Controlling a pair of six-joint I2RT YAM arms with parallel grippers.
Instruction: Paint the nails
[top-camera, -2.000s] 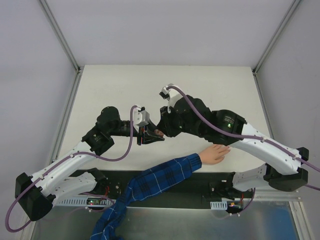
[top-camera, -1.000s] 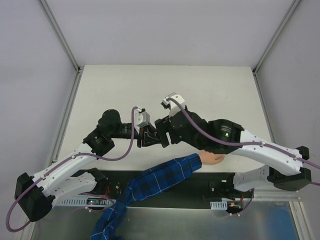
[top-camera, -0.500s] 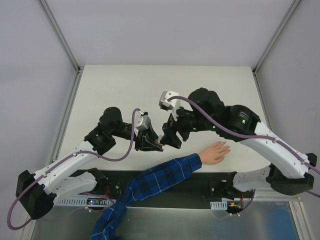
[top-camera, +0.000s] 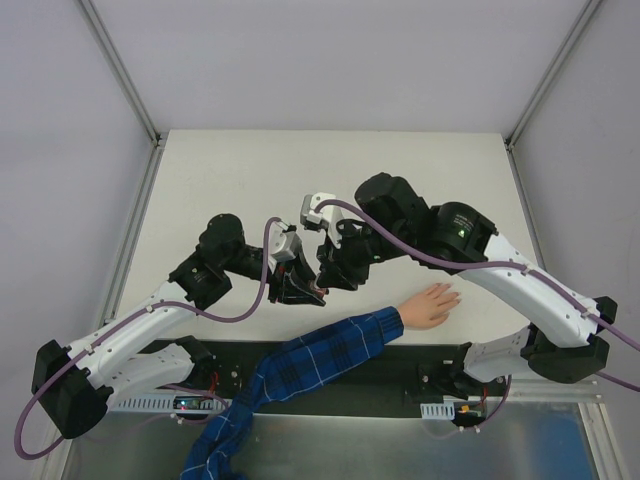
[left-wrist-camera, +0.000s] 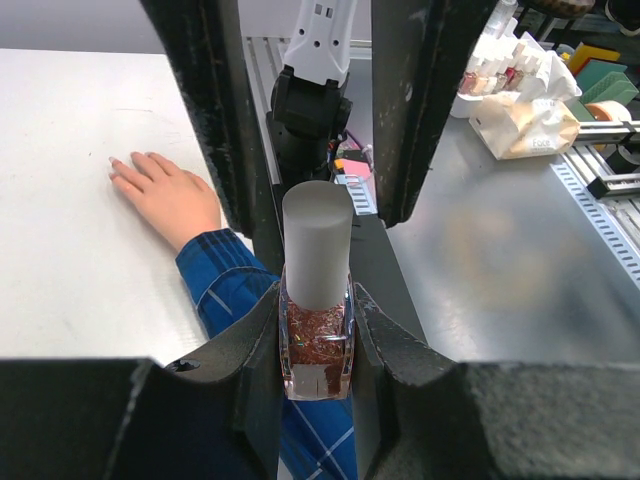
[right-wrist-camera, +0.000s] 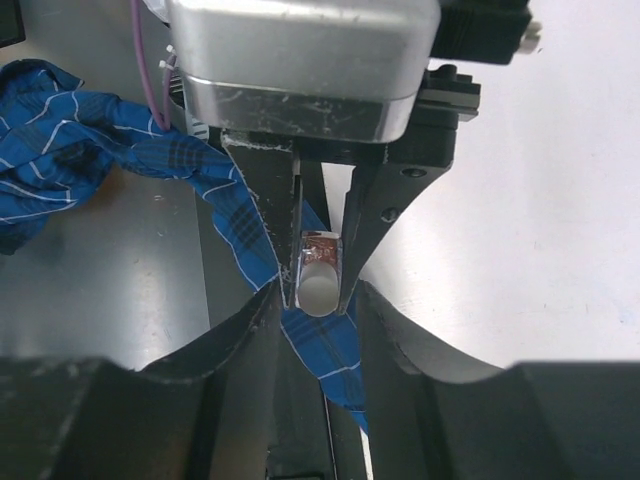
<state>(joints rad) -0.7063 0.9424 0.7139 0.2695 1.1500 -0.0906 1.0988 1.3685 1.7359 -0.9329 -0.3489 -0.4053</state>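
We list one reddish bottle (left-wrist-camera: 317, 345), clamped between the left fingers (left-wrist-camera: 255, 355). The right fingers (left-wrist-camera: 215, 120) straddle its grey cap (left-wrist-camera: 317, 240), parted. Peach hand (left-wrist-camera: 165, 195) flat on the desk (left-wrist-camera: 60, 280).

The tiny pale nails (left-wrist-camera: 113, 160) tip a peach hand (left-wrist-camera: 170, 200) lying flat, palm down.

"Where can you get through?"
"Over the far table (top-camera: 330, 170). Mid-table, left gripper (left-wrist-camera: 317, 335) and right gripper (right-wrist-camera: 318, 300) crowd the bottle (left-wrist-camera: 317, 260); nearer you, sleeve (top-camera: 330, 350) and hand (top-camera: 432, 305) block the edge."
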